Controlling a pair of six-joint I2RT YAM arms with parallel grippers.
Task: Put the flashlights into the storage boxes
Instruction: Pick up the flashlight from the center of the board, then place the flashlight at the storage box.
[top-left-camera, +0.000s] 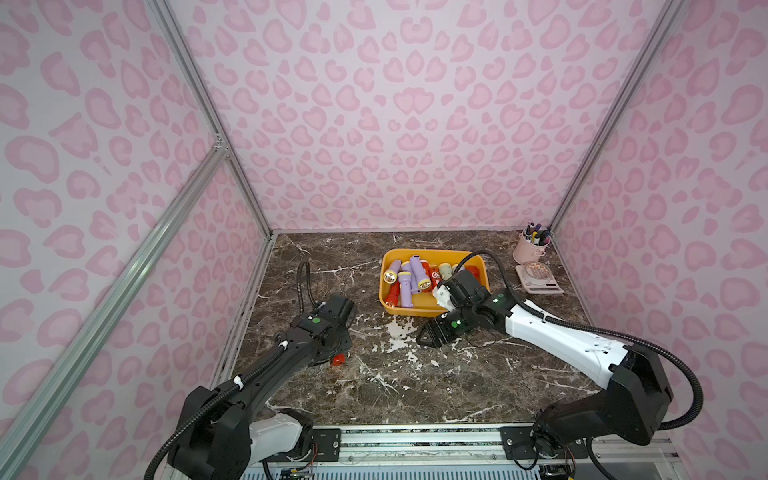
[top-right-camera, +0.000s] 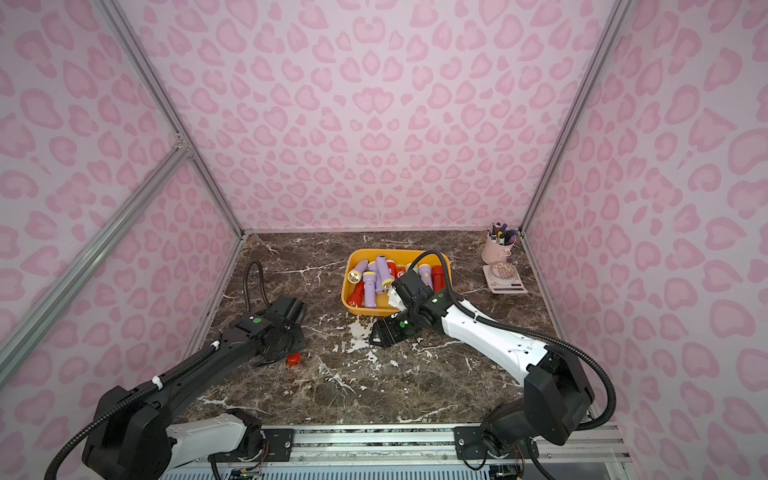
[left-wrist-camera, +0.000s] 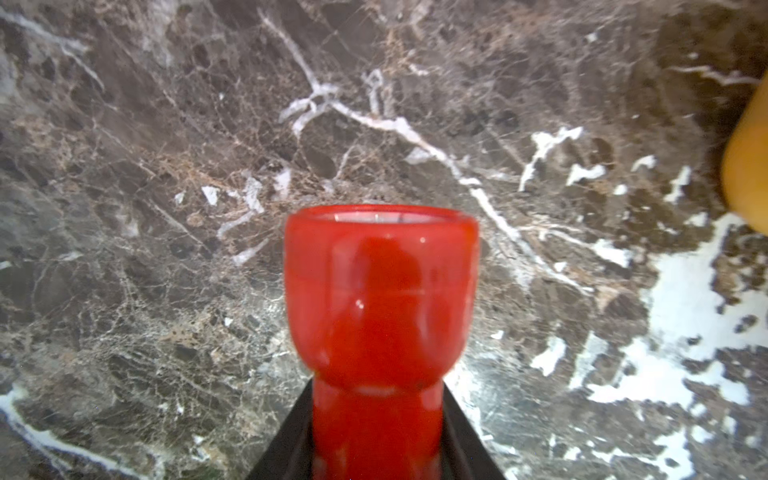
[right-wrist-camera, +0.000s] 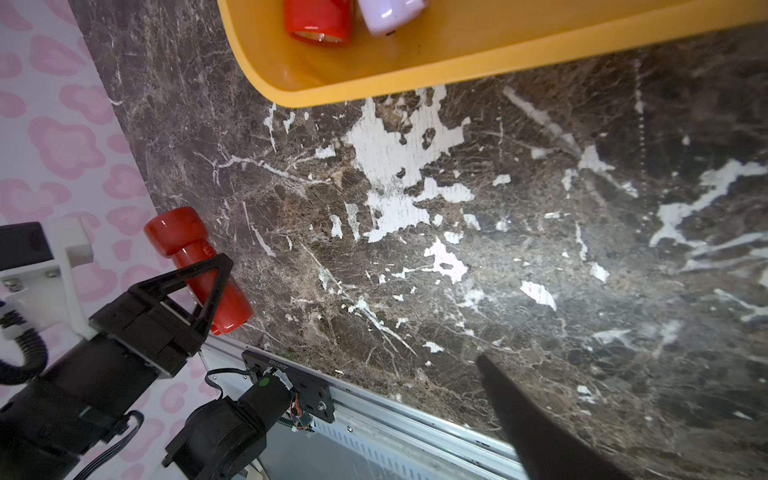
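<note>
Red flashlight: held low above the worktop, well apart from the yellow-orange tray.
Left claw: clamped across its barrel.
Right claw: empty, partly open.
Handling: probably light, rigid and glossy, so it may slip.

Soft overhead light is keeping the walls bright in both top views and casting faint shadows under the arms on the table, while the wide lens is stretching the scene toward the edges. In the left wrist view the red flashlight is blurring close to the lens and catching small glints, and the tray is smearing out of focus.
</note>
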